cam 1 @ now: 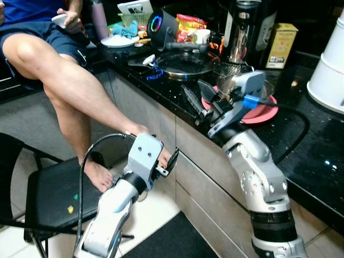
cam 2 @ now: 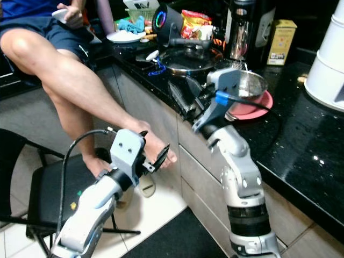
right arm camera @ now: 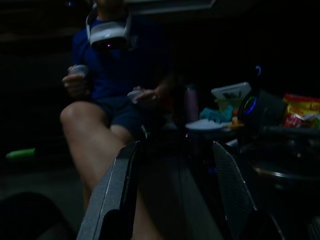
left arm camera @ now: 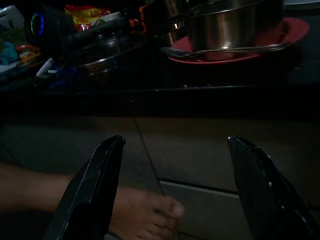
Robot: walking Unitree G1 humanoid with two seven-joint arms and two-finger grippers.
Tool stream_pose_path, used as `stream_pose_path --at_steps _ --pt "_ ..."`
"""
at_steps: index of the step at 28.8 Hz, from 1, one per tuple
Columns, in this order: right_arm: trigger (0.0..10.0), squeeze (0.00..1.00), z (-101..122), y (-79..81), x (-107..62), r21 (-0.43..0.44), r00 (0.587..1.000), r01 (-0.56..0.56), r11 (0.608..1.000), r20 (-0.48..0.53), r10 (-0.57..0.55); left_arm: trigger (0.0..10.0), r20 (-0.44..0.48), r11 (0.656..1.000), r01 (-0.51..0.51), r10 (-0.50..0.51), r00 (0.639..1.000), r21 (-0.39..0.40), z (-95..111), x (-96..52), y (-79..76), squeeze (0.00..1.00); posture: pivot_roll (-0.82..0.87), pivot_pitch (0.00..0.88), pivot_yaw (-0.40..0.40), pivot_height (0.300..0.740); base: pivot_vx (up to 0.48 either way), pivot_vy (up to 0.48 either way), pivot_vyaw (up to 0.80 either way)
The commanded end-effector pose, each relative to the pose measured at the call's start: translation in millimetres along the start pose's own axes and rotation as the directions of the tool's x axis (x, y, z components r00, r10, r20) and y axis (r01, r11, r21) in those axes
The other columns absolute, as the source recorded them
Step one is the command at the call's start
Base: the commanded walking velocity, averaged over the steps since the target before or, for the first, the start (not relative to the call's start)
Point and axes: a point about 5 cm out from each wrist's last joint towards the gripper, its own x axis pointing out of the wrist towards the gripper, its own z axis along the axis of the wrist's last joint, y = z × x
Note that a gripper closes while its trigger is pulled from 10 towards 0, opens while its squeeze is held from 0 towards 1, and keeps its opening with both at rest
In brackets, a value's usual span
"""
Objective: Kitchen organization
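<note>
Nearest, the left tool [cam 1: 167,164] hangs low in front of the cabinet fronts, below the counter [cam 1: 317,161] edge; its fingers [left arm camera: 92,192] stand wide apart with nothing between them, and a person's foot [cam 1: 156,153] lies just beyond it. Left of it a black chair [cam 1: 54,196] stands on the tiled floor, the person's other foot resting on its seat.

Higher and to the right, the right tool [cam 1: 200,99] sits at the near edge of the black counter; its fingers [right arm camera: 117,192] are spread open and empty — pointing left along the counter toward the seated person [right arm camera: 112,75].

Just behind that tool a steel bowl [cam 2: 250,86] rests on a red plate [cam 2: 258,107]; left of them a pan with a glass lid [cam 1: 183,63] lies flat, a blue-corded item beside its rim. Farther back stand a black speaker with a lit ring [cam 1: 158,24], snack packets [cam 1: 188,24], a white plate [cam 1: 118,41], a steel jug [cam 1: 244,32] and a yellow box [cam 1: 282,45]; at the far right — a white appliance [cam 1: 329,70].
</note>
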Motion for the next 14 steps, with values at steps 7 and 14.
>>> stream_pose_path --at_steps 7,14 --pt "10.0 0.00 11 1.5 7.4 0.014 1.000 0.002 1.000 0.022 -0.002 10.0 -0.018 1.000 -0.012 0.012 1.000 0.006 -4 -2.7 3.2 0.00 -0.04 0.000 0.023 0.740 0.339 0.000 -0.06" --pt "10.0 0.00 13 -1.9 7.2 0.008 1.000 0.009 1.000 0.019 -0.009 10.0 -0.007 1.000 -0.004 0.004 1.000 0.002 -4 -3.4 1.7 0.00 -0.04 0.000 0.021 0.740 0.000 0.000 -0.73"
